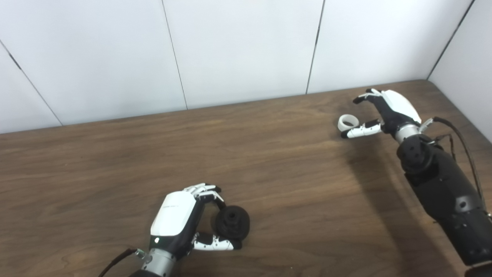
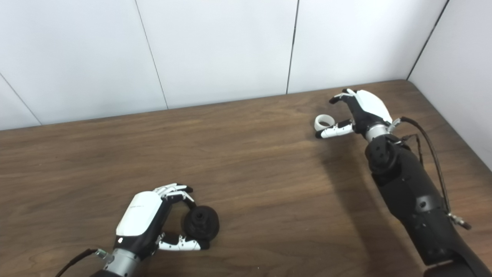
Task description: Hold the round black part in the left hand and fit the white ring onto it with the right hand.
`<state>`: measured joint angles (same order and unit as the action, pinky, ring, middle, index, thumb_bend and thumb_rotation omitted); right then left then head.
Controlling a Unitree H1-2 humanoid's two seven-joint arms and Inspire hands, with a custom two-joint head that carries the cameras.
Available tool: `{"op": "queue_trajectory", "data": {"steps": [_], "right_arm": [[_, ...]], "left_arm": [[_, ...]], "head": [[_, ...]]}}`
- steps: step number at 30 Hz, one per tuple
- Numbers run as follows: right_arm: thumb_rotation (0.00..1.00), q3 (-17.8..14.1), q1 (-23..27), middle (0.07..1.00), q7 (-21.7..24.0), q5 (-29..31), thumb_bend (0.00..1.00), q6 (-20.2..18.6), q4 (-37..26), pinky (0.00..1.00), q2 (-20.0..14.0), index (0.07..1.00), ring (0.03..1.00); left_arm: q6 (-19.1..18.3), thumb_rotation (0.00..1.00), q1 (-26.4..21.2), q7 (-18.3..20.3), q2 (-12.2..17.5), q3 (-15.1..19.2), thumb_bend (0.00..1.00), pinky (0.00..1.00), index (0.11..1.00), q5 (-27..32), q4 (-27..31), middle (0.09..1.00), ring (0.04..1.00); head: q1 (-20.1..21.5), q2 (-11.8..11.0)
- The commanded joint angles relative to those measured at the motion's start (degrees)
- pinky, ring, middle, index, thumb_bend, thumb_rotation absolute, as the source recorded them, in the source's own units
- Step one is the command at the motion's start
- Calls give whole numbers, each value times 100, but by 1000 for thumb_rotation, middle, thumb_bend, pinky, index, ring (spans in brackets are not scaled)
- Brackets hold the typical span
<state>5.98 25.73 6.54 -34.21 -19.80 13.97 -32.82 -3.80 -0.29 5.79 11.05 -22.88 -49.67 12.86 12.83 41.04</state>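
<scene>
Looking at the near-left of the worktop (image 1: 115, 154), you've got the left robot hand (image 1: 180, 217) low down by the front edge, arm coming in from the bottom. Its fingers (image 1: 203, 189) curl over the far side of the black part (image 1: 232, 222) and the thumb lies along the near side, so it's pinching the part btwn them. The part is round, dark, w/ a stepped centre, and looks to be resting on the wood, tilted a bit toward you; can't tell if it's lifted clear.

Your right robot hand (image 1: 378, 111) is well apart from that, over at the far-right corner near the wall (image 1: 246, 50). It's spread: fingers reach fwd and curl at the top, thumb (image 1: 361, 130) sticks out lower left, w/ a clear gap btwn. Nothing is held in it. The white ring (image 1: 348, 122) sits on the worktop just beside the thumb, at its tip on the far side, roughly in the opening btwn thumb and fingers. Can't tell if thumb and ring actually touch. The ring lies flat, hole facing up.

Ring and black part are at opposite ends of the wood, not joined. The right forearm (image 1: 442, 192) is dark, w/ a cable running along its outer side.
</scene>
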Motion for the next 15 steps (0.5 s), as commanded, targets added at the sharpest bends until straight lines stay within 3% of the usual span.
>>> {"op": "queue_trajectory", "data": {"steps": [1,15], "right_arm": [[327,4,369,963,-6,-46,874,95,19,913,-181,752,1000],[314,215,735,947,-123,-17,859,140,701,911,-107,695,995]], "left_arm": [[-81,44,150,207,76,-12,518,806,488,21,23,785,841],[-43,44,179,245,78,39,517,812,488,36,89,785,843]], "head": [[3,17],[26,82]]}}
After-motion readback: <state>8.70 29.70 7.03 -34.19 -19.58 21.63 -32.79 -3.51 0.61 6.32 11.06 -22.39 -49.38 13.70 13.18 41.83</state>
